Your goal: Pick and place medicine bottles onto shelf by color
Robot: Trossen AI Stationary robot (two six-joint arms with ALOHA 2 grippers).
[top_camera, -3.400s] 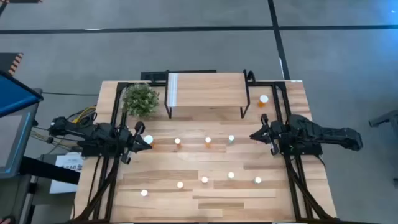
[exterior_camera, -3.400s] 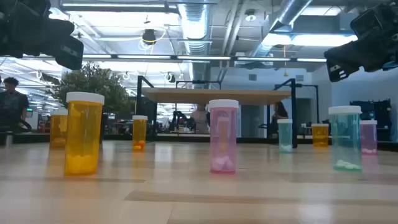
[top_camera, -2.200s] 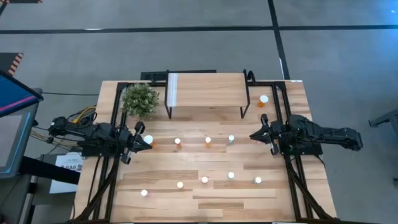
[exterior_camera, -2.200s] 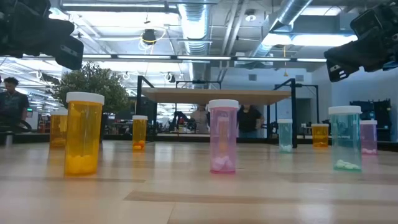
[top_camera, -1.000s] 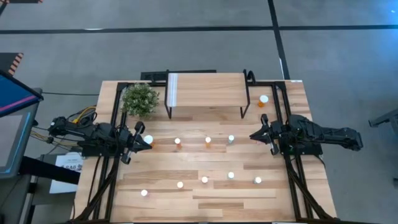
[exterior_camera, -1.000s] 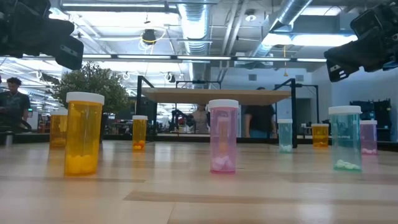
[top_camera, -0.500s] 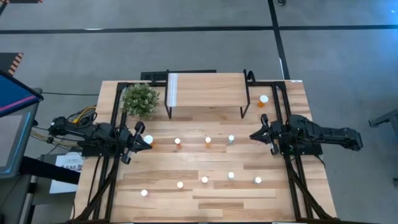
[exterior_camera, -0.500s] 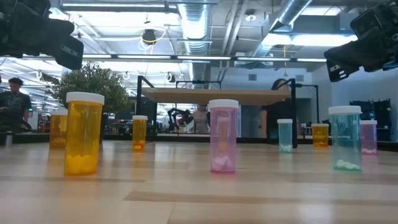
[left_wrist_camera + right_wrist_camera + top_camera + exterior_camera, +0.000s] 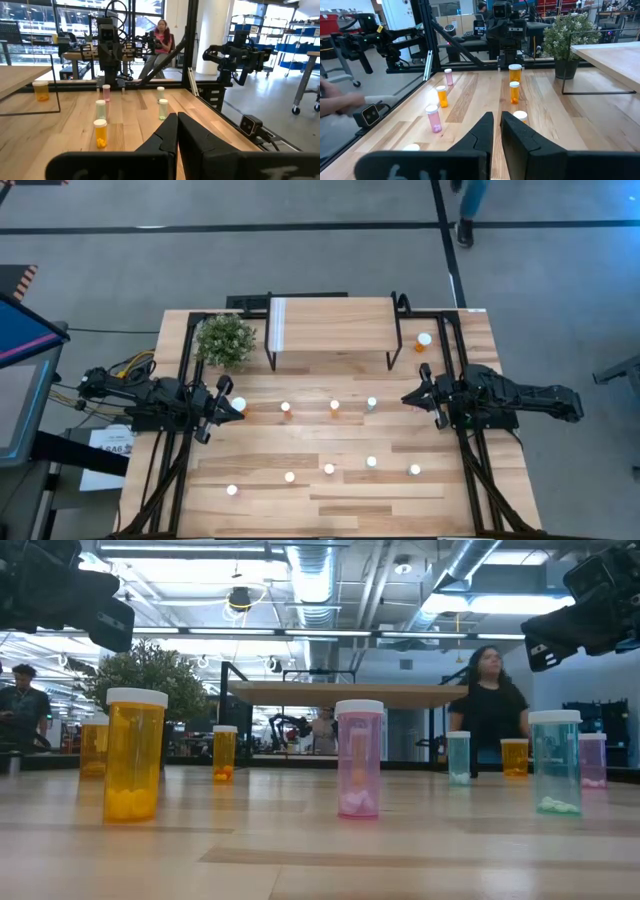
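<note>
With the shelf (image 9: 330, 330) taken as landmark, the left gripper (image 9: 226, 408) is being held off its front left corner, beside the potted plant (image 9: 226, 340), its fingers (image 9: 167, 131) pressed together on nothing. The medicine bottles are being left standing upright on the table (image 9: 260, 450) in front of the shelf: a nearer row, among them an orange one (image 9: 334, 409) and a pale green one (image 9: 371, 405), and a farther row of five white-capped ones (image 9: 329, 469). One orange bottle (image 9: 423, 341) is standing just off the shelf's right end. Nothing is being carried on the shelf's top. The right gripper (image 9: 412, 397) is being held off the front right corner, fingers (image 9: 487, 127) likewise drawn nearly shut and empty.

The bottles are being judged light, stiff and smooth plastic, mostly empty with a few pills at the bottom (image 9: 358, 802), so easily tipped or squirted from a pinch. A grip across the cylindrical body below the cap (image 9: 359, 707) is being favoured.
</note>
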